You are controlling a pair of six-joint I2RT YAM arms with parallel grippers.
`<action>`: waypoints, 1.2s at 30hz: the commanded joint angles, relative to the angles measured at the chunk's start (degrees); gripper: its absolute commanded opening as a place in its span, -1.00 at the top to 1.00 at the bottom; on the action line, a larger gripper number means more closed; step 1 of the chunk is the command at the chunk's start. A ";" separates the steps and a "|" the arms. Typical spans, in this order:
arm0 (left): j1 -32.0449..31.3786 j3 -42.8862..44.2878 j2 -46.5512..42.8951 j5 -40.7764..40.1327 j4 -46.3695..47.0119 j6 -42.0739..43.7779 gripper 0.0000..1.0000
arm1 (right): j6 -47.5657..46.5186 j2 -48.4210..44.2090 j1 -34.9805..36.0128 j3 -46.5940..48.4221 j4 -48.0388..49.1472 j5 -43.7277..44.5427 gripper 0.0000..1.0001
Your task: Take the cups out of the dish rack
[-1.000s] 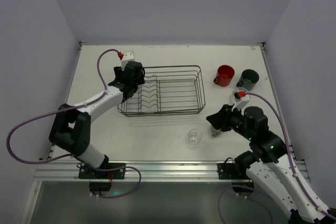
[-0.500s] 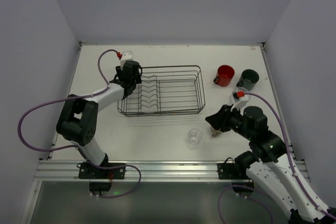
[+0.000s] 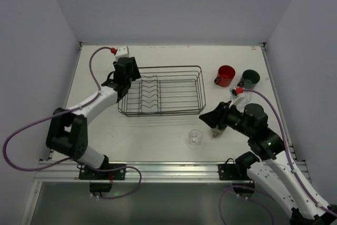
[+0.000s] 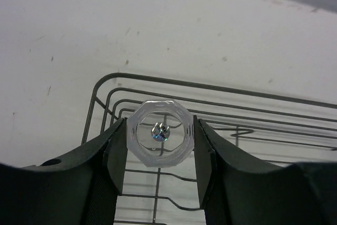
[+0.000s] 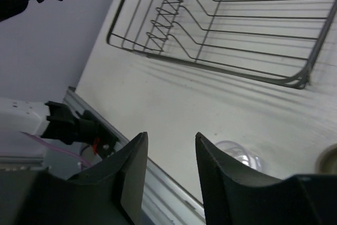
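Pinching glass (image 4: 160,133); left hand (image 4: 160,136) over rack (image 3: 168,93)

The left black-and-white jointed arm (image 3: 84,108) folds at its elbow, and its forearm stretches between 1 and 2 o'clock in the top view. Its black two-finger left gripper (image 3: 124,76) points forward and slightly down under the white wrist camera. In the left wrist view both dark fingers (image 4: 113,156) press the sides of a small clear faceted glass (image 4: 160,134), which they hold off the surface.

The right black-and-white jointed arm (image 3: 266,143) leans in from 5 o'clock. Its black right gripper (image 3: 209,119) points toward 9 o'clock, tilted low. Its jaws stand apart with nothing between them.
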 commanded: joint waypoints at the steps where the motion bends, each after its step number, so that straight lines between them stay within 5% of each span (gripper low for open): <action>1: -0.45 -1.45 -13.48 5.85 3.69 -4.79 0.74 | 8.40 1.76 0.23 0.54 14.14 -9.46 0.04; 8: -1.86 -15.24 -32.32 29.01 11.74 -19.37 0.83 | 16.79 11.41 7.15 -2.64 44.46 -8.19 -0.13; 14: -2.91 -24.65 -40.24 41.70 23.80 -35.02 0.86 | 15.03 23.03 14.73 2.37 57.92 -7.28 -0.18; 29: -4.49 -27.56 -46.22 47.43 28.83 -40.05 0.88 | 12.92 33.94 14.91 9.23 58.20 -7.72 -0.29; 36: -4.58 -28.70 -45.35 48.75 31.46 -41.27 0.88 | 13.70 37.62 14.90 12.92 60.93 -10.01 -0.17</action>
